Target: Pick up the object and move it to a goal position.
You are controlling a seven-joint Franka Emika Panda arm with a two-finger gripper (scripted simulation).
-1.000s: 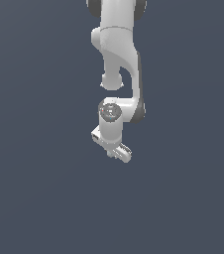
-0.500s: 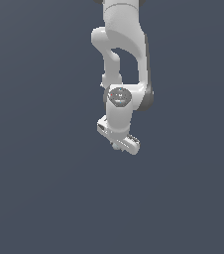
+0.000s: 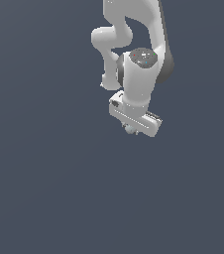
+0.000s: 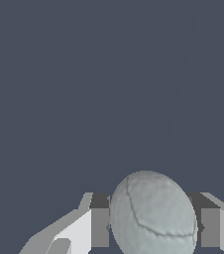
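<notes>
Since half a second ago, the white robot arm point(image 3: 134, 54) has swung toward the exterior view's right. Its white two-fingered gripper point(image 4: 153, 227) pinches the small, matte, pale grey-green ball point(image 4: 152, 214), both dark pads point(image 4: 100, 227) touching its sides above the plain slate-grey floor point(image 3: 44, 188).

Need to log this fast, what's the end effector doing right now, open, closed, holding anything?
End effector: closed on the pale grey-green ball, which sits between its two fingers; from the exterior view the ball barely peeks out below it.
</notes>
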